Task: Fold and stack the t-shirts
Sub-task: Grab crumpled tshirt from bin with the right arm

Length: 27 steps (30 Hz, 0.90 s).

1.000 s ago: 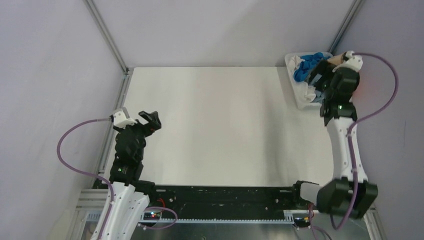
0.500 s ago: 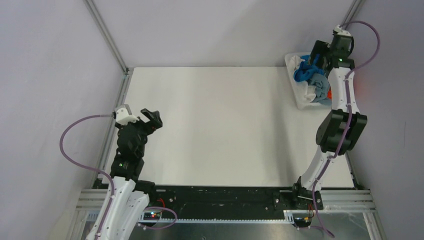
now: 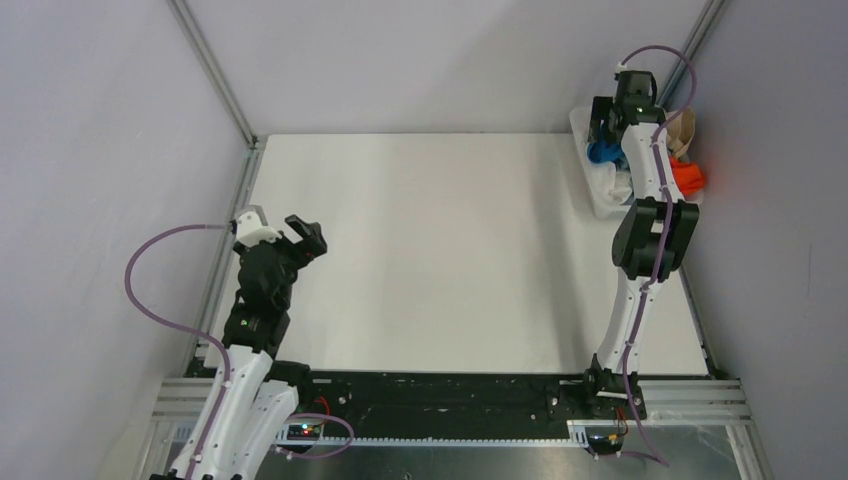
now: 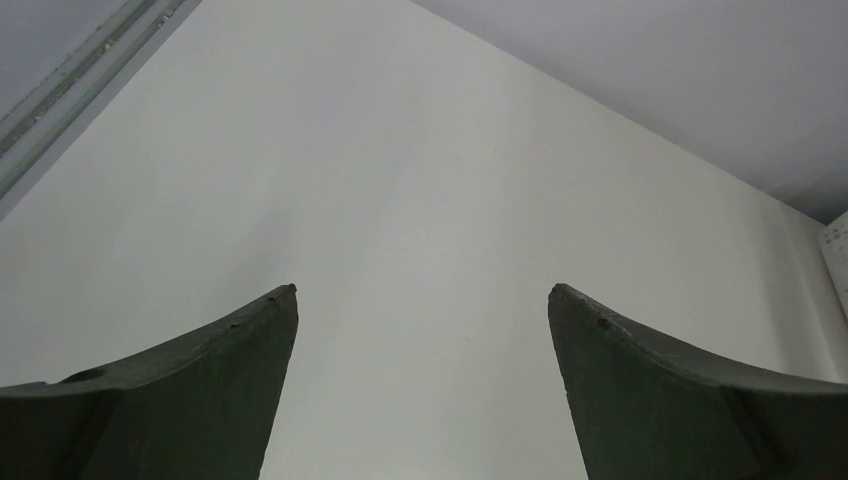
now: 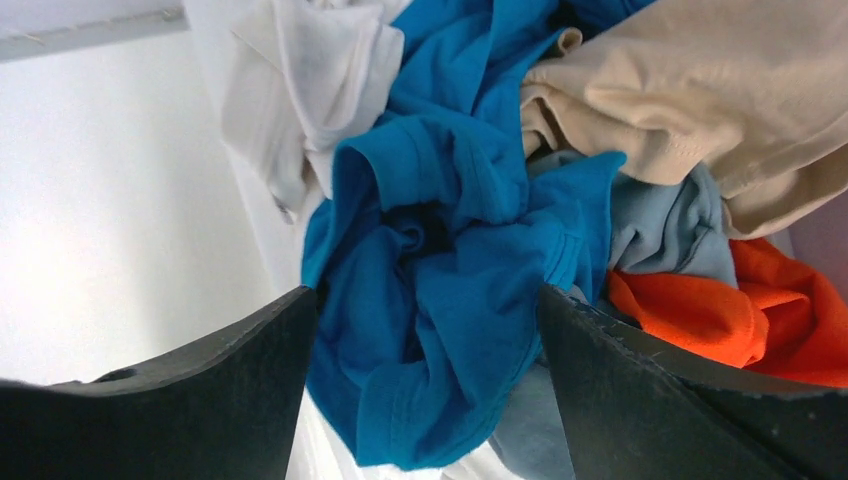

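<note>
The t-shirts lie crumpled in a pile in a white basket (image 3: 603, 203) at the table's far right corner. In the right wrist view the vivid blue shirt (image 5: 450, 300) is on top in the middle, with a white one (image 5: 300, 90) to its left, a tan one (image 5: 690, 100) at upper right, a grey-blue one (image 5: 660, 225) and an orange one (image 5: 740, 310) at right. My right gripper (image 5: 428, 292) is open, its jaws straddling a bunched fold of the blue shirt. My left gripper (image 4: 422, 290) is open over bare table, holding nothing.
The white table (image 3: 440, 250) spreads between the two arms. Metal frame rails (image 3: 215, 75) run along the left and right back corners against grey walls. The orange cloth (image 3: 686, 177) hangs over the basket's right side, past the table edge.
The right arm has stretched out to the far end of the basket and lowered its gripper over the blue shirt, its jaws narrowing slightly. The left arm shifted only slightly.
</note>
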### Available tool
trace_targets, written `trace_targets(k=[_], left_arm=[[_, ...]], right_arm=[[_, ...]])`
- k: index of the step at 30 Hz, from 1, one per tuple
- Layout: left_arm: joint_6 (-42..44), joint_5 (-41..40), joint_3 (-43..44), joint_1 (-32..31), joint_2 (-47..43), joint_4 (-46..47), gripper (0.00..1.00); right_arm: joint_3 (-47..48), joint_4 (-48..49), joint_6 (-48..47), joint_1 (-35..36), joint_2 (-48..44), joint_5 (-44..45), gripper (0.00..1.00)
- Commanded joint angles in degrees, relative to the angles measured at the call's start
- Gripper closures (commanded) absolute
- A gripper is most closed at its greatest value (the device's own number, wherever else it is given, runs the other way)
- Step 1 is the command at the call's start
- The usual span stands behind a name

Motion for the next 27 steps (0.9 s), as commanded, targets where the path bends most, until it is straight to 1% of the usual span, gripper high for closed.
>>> trace_targets(k=[1, 3, 7, 8, 10, 11, 17, 18, 21, 23, 24, 25, 27], left_arm=[[0.91, -1.45, 2.72, 0.29, 0.09, 0.56, 0.02], [0.85, -1.69, 2.81, 0.28, 0.24, 0.54, 0.02], [0.81, -2.00, 2.84, 0.31, 0.38, 0.38, 0.02], [0.82, -2.05, 2.82, 0.26, 0.39, 0.37, 0.02], [0.83, -2.26, 2.87, 0.27, 0.35, 0.32, 0.02], [0.83, -2.31, 2.89, 0.30, 0.33, 0.26, 0.02], [0.85, -2.74, 2.81, 0.25, -0.11, 0.05, 0.02], [0.87, -2.73, 2.81, 0.33, -0.09, 0.07, 0.02], [0.82, -2.69, 2.89, 0.33, 0.10, 0.05, 0.02], [0.99, -2.46, 2.85, 0.33, 0.18, 0.08, 0.02], [1.13, -2.25, 2.95, 0.33, 0.15, 0.10, 0.02], [1.21, -2.28, 2.96, 0.30, 0.09, 0.03, 0.02], [1.22, -2.48, 2.91, 0.32, 0.02, -0.01, 0.02]], right_arm=[[2.47, -1.23, -0.54, -0.46, 1.37, 2.37, 0.17], [2.42, -1.22, -0.32, -0.40, 1.75, 2.22, 0.20], [2.36, -0.66, -0.33, -0.30, 2.43, 1.61, 0.29], [2.39, -0.54, -0.39, -0.25, 2.63, 1.62, 0.35], [2.49, -0.29, -0.58, -0.16, 2.95, 2.02, 0.42], [2.49, -0.32, -0.79, -0.12, 3.09, 2.20, 0.42], [2.09, -0.96, -1.57, -0.07, 4.28, 5.01, 0.56], [2.07, -0.85, -1.76, -0.04, 4.37, 5.19, 0.62], [2.06, -0.30, -2.27, 0.35, 4.20, 6.13, 0.72], [2.06, 0.64, -2.68, 0.62, 3.69, 6.82, 0.83], [2.30, 1.31, -2.44, 0.80, 3.23, 7.19, 0.96], [2.40, 1.67, -2.19, 0.83, 2.63, 7.76, 1.00], [2.44, 3.30, -1.42, 0.92, 1.27, 8.38, 1.00]])
